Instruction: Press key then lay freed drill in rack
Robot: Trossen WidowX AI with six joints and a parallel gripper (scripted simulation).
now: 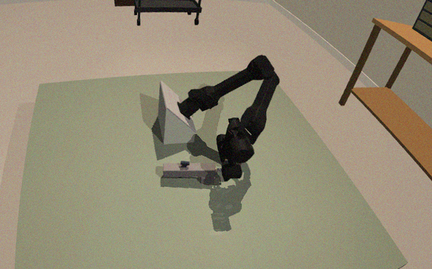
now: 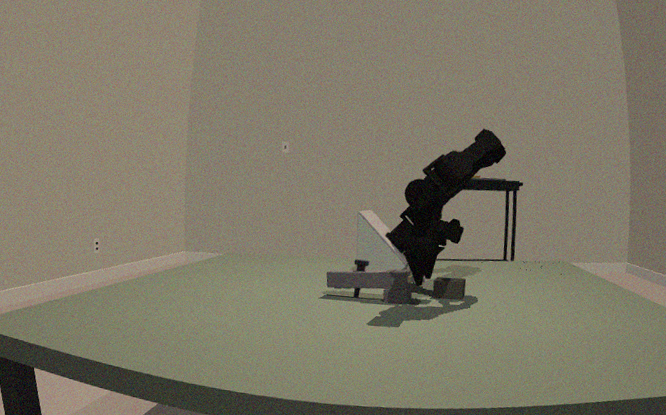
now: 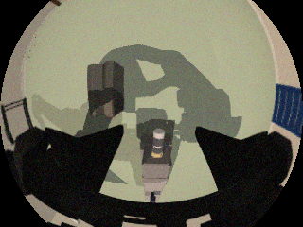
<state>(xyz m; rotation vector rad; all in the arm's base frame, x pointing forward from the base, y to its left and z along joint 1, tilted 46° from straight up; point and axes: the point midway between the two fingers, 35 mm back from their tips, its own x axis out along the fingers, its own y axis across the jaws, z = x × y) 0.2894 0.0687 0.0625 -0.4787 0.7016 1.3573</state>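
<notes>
A long grey block [image 1: 180,170] [image 2: 352,279] [image 3: 155,166] lies on the green table [image 1: 90,205] [image 2: 220,324]. A small dark key [image 1: 184,163] [image 2: 361,264] stands up from it. At the block's darker right end [image 1: 212,178] [image 2: 396,292], the wrist view shows a short light cylinder, the drill [image 3: 159,140]. My gripper [image 1: 230,172] [image 2: 418,278] [image 3: 161,130] is open and empty. It points down over that end, with one finger on each side of the drill and not touching it. A small dark box with a groove, the rack [image 2: 448,287] [image 3: 104,85], sits just beyond the block's end.
A white wedge [image 1: 170,121] [image 2: 373,243] behind the block carries the arm's base. Off the table stand a wooden shelf bench [image 1: 406,131] at the right and a black cart [image 1: 167,3] at the back.
</notes>
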